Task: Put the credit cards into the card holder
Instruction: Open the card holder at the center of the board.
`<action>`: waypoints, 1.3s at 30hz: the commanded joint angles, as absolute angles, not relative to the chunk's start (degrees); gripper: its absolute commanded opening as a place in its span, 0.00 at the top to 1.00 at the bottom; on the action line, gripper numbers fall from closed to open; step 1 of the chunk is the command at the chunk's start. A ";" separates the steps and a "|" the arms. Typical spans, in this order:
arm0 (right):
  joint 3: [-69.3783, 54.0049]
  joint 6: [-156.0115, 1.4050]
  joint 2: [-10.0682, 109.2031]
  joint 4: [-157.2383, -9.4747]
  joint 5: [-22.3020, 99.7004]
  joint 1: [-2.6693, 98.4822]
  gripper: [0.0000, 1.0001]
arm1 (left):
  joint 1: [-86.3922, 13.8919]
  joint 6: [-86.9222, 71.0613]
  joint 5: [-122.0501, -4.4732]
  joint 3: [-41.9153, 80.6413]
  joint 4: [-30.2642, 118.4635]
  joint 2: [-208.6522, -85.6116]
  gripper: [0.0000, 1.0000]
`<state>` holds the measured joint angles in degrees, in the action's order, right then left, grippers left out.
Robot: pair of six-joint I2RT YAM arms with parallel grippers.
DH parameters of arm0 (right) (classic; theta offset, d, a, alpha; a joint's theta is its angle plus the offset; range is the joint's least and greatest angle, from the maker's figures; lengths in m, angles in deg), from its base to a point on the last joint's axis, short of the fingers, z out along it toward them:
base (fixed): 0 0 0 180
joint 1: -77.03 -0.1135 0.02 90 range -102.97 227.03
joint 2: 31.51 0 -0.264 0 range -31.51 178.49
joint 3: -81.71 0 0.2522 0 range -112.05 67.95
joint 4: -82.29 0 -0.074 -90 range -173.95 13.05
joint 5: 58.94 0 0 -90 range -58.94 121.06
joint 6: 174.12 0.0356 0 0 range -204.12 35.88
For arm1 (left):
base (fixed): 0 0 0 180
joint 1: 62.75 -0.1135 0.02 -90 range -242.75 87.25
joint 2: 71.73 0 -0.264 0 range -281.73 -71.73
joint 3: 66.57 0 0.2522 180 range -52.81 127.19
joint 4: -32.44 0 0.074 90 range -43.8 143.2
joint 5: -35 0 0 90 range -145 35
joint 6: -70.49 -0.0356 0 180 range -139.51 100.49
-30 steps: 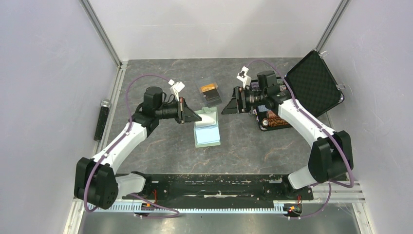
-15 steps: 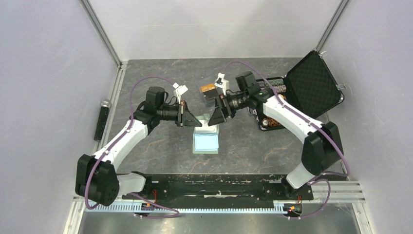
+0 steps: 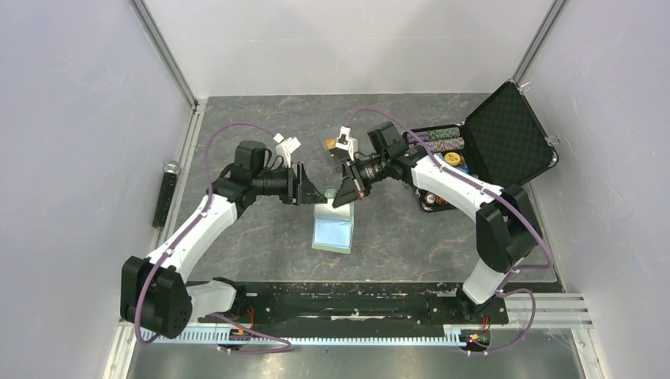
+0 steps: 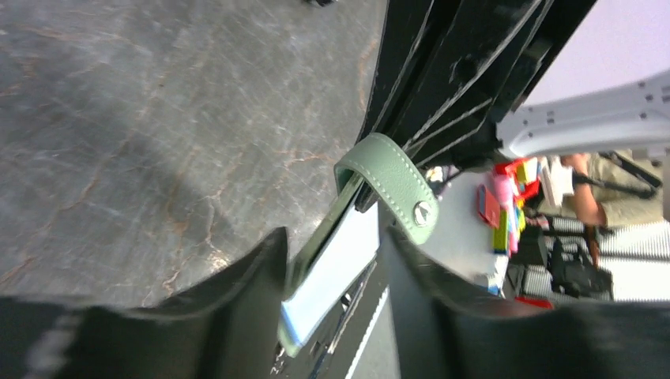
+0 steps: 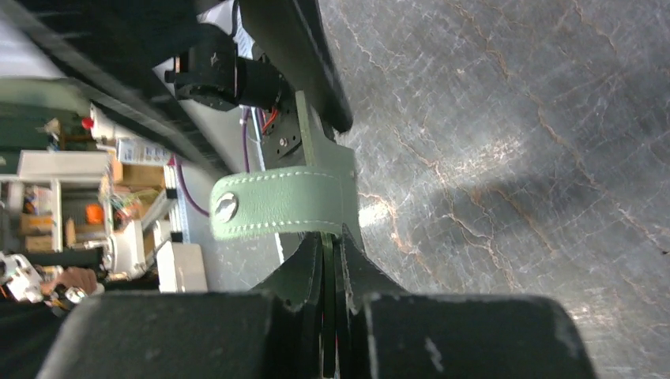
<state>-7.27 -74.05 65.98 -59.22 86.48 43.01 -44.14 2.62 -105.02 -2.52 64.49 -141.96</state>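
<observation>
The pale green card holder (image 3: 333, 230) hangs open above the dark table between both arms, its light blue inside up and its far flap lifted. My right gripper (image 3: 339, 198) is shut on that flap's edge (image 5: 328, 294), with the snap tab (image 5: 283, 204) curling just past the fingertips. My left gripper (image 3: 315, 192) stands open around the same flap (image 4: 330, 268), its fingers (image 4: 237, 304) apart from it on either side. The credit cards (image 3: 329, 144) lie behind the holder, mostly hidden by the right wrist; only an orange corner shows.
An open black hard case (image 3: 506, 134) with rolls of poker chips (image 3: 444, 140) stands at the right, close behind the right arm. A black bar (image 3: 167, 197) lies along the left rail. Grey walls close in the table on three sides.
My right gripper swung left to the holder's lifted flap and shut on it. My left gripper opened and let go of the flap.
</observation>
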 commanded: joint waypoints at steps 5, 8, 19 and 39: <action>14.14 -49.18 57.39 -88.59 76.34 46.92 1.00 | -44.21 0.63 -86.22 0.05 71.08 -137.63 0.26; 28.03 -35.78 53.34 -106.08 69.93 48.57 1.00 | -44.17 1.44 -86.16 -0.99 71.78 -138.37 0.26; 57.21 -18.99 43.70 -122.46 54.08 50.05 0.76 | -43.27 3.17 -87.44 -2.93 72.69 -142.56 0.29; 25.52 -58.50 35.30 -65.09 48.20 49.93 0.42 | -31.72 5.14 -89.22 1.59 73.13 -156.22 0.44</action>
<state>30.63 -49.64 34.35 -68.84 43.27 50.09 -34.46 3.04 -87.14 -2.20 73.99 -153.07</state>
